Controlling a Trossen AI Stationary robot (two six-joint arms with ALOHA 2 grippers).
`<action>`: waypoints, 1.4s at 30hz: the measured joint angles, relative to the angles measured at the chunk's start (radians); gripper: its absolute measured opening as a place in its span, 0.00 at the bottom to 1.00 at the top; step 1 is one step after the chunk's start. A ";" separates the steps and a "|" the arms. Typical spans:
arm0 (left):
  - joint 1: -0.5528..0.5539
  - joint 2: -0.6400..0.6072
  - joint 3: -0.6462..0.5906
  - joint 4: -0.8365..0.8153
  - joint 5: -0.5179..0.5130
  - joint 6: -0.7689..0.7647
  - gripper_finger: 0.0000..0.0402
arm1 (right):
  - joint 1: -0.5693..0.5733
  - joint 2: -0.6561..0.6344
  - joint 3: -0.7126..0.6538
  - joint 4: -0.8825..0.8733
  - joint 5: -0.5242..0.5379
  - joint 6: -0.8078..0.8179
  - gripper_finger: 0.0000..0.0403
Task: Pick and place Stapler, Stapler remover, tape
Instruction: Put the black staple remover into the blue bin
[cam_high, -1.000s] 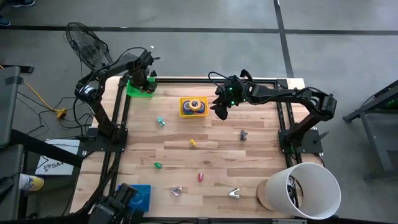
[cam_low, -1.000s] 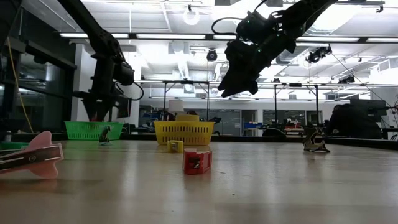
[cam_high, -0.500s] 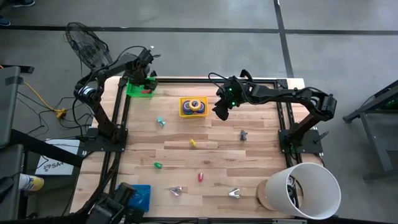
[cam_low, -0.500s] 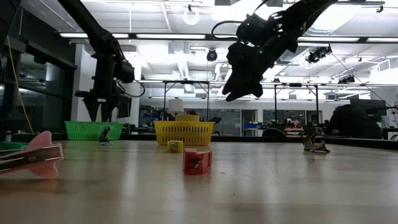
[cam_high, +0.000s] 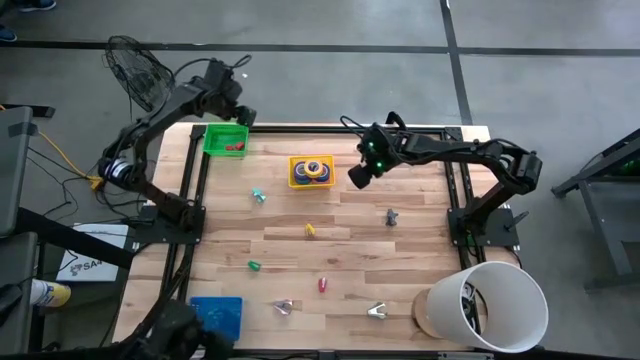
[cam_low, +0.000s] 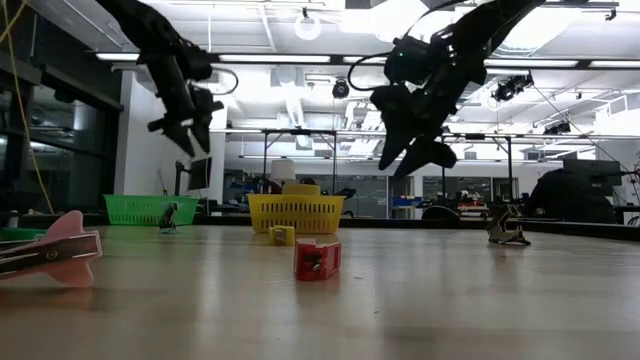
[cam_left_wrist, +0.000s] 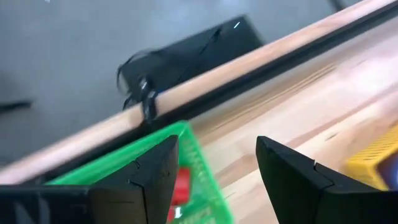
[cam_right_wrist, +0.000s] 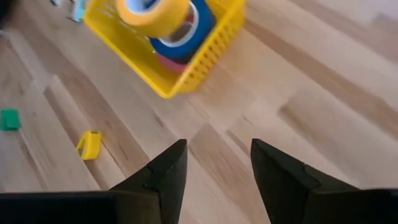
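Inside: stacked yellow, blue, pink tape (cam_right_wrist: 166, 28)

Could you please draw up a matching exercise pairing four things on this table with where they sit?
Things:
1. tape rolls
2. small red piece
3. blue bin
4. white bucket

Places:
A. near left corner of the table
B. in the green basket
C. near right corner of the table
D. in the yellow basket

Pairs: 1-D, 2-B, 3-A, 4-C
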 joint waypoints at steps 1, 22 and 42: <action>0.000 -0.009 0.000 0.011 0.014 0.005 0.53 | 0.000 0.000 0.005 -0.025 0.001 0.013 0.41; -0.009 -0.040 0.000 0.054 0.302 0.157 0.53 | 0.088 -0.001 0.172 -0.712 0.166 0.255 0.38; -0.013 -0.039 0.000 0.054 0.299 0.189 0.53 | 0.166 0.000 -0.089 -0.523 0.022 0.495 0.68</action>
